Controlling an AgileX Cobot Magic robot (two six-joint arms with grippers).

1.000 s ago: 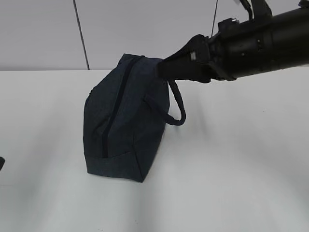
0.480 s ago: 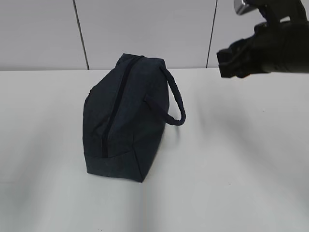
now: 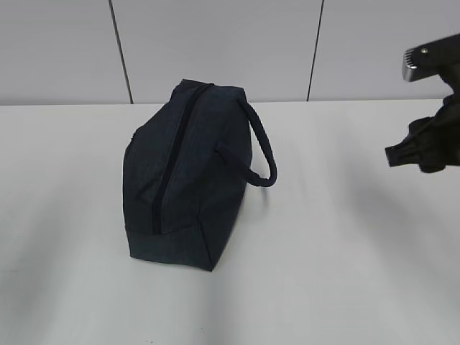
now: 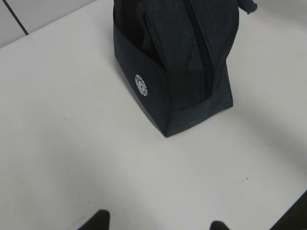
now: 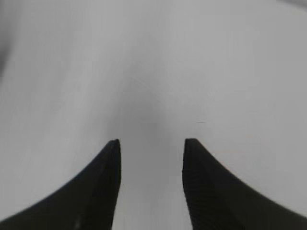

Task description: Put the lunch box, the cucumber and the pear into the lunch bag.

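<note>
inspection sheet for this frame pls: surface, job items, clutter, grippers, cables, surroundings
Surface: white tabletop, bare around the bag.
Job's things: dark navy boxy fabric lunch bag stands on the table, top zipper appears closed, loop handle hanging on its right side; white round logo on one end. Lunch box, cucumber, pear: nothing seen.
Clutter: nothing seen.
Grippers: left gripper open, only fingertips visible, short of the bag; right gripper open, empty, over bare table.
Cables: nothing seen.
Surroundings: pale panelled wall with dark seams.
</note>
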